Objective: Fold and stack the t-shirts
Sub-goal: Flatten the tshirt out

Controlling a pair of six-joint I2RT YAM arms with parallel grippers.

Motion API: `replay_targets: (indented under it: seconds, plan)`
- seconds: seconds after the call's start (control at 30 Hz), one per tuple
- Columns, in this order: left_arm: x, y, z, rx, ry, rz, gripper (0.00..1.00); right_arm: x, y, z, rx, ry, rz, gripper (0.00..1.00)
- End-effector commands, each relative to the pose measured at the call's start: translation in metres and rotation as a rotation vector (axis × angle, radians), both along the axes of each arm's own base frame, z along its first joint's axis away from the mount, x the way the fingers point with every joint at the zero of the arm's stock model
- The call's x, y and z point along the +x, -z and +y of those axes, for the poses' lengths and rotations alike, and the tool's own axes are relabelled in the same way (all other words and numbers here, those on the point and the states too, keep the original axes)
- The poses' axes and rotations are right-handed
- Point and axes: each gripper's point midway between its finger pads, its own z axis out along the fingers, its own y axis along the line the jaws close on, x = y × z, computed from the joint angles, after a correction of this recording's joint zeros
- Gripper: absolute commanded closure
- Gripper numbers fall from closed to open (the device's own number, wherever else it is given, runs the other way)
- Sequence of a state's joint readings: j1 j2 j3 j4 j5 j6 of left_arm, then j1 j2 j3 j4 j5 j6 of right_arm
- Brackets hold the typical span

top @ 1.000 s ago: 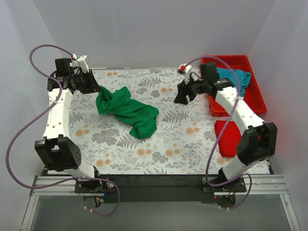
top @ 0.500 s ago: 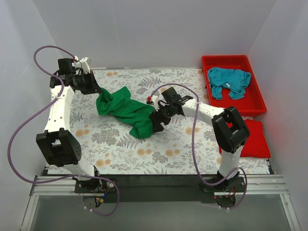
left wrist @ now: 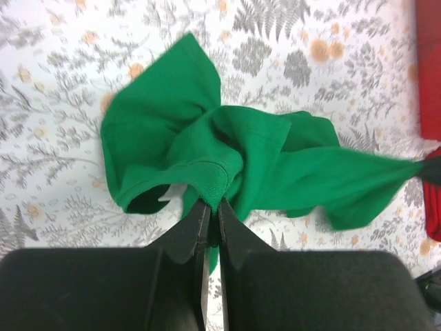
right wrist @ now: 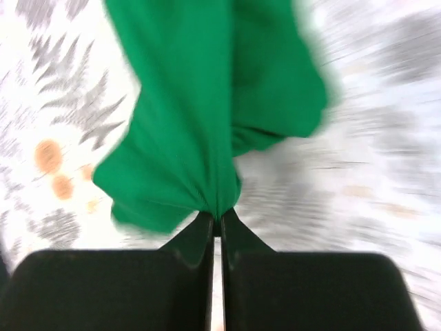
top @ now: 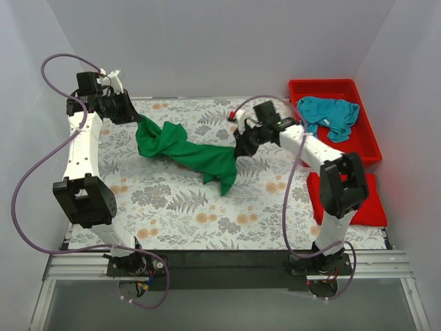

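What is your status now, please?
Left jaws, right jaws shut on green t-shirt, stretched between them, bunched. Teal t-shirt in red tub. Nothing in the way.

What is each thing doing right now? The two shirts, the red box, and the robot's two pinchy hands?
left gripper: jaws shut on the green t-shirt.
right gripper: jaws shut on the green t-shirt.
green t-shirt: not folded, bunched up, pulled out between the two grippers.
red tub: upright, open on top.
teal t-shirt: crumpled, lying inside the red tub.
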State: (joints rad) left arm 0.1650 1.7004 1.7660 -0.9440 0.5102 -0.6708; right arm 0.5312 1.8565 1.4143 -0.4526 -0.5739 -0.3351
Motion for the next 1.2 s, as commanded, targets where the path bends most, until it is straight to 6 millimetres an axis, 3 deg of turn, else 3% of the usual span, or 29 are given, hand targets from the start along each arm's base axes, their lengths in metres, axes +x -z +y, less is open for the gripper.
replay_targets:
  seconds: [0.0,0.07,0.17,0.4,0.47,0.53,0.6,0.63,0.67,0.7,0.73,0.77,0.83,0.87,0.9,1.0,1.03,1.13,1.17]
  plan:
    - [0.005,-0.048,0.0,-0.031,0.005,-0.113,1.0,0.058,-0.132,-0.05,0.077,0.083,-0.363,0.99]
    - [0.005,-0.068,-0.006,-0.059,0.011,-0.17,1.0,0.071,-0.17,-0.068,0.05,0.123,-0.508,0.99]
    - [0.004,-0.099,-0.008,-0.067,0.003,-0.262,1.0,0.085,-0.21,-0.091,-0.02,0.187,-0.68,0.99]
    - [-0.012,-0.16,-0.004,-0.042,-0.054,-0.41,1.0,0.084,-0.308,-0.139,-0.118,0.334,-1.011,0.99]
    - [-0.021,-0.18,-0.004,-0.032,-0.068,-0.48,1.0,0.085,-0.328,-0.153,-0.146,0.394,-1.087,0.99]
    - [-0.015,-0.187,-0.001,-0.038,-0.091,-0.533,1.0,0.1,-0.336,-0.165,-0.19,0.447,-1.154,0.99]
    - [0.002,-0.189,0.001,-0.064,-0.106,-0.559,1.0,0.115,-0.339,-0.176,-0.213,0.508,-1.182,0.99]
    - [0.011,-0.19,0.002,-0.073,-0.109,-0.567,1.0,0.124,-0.354,-0.182,-0.201,0.56,-1.232,0.99]
    - [0.021,-0.192,0.002,-0.083,-0.107,-0.576,1.0,0.142,-0.345,-0.183,-0.218,0.578,-1.225,0.99]
    - [0.046,-0.177,0.004,-0.113,-0.105,-0.549,1.0,0.151,-0.352,-0.188,-0.218,0.612,-1.248,0.99]
    - [0.055,-0.201,0.005,-0.117,-0.104,-0.608,1.0,0.157,-0.374,-0.192,-0.196,0.661,-1.293,0.99]
    - [0.066,-0.208,0.007,-0.13,-0.109,-0.621,1.0,0.176,-0.369,-0.19,-0.203,0.674,-1.284,0.99]
    - [0.099,-0.207,0.008,-0.168,-0.1,-0.626,1.0,0.19,-0.385,-0.196,-0.182,0.723,-1.305,0.99]
    - [0.1,-0.232,0.008,-0.163,-0.094,-0.699,1.0,0.195,-0.412,-0.197,-0.138,0.757,-1.35,0.99]
    - [0.104,-0.25,0.01,-0.158,-0.092,-0.777,1.0,0.198,-0.423,-0.201,-0.123,0.773,-1.37,0.99]
    - [0.101,-0.287,0.018,-0.154,-0.122,-0.917,1.0,0.189,-0.47,-0.201,-0.053,0.801,-1.466,0.99]
    - [0.088,-0.307,0.017,-0.154,-0.113,-0.972,1.0,0.184,-0.479,-0.202,-0.034,0.8,-1.485,0.99]
    - [0.069,-0.329,0.016,-0.138,-0.1,-1.059,1.0,0.154,-0.497,-0.201,0.028,0.776,-1.526,0.99]
    - [0.05,-0.345,0.014,-0.117,-0.093,-1.103,1.0,0.126,-0.513,-0.205,0.061,0.769,-1.558,0.99]
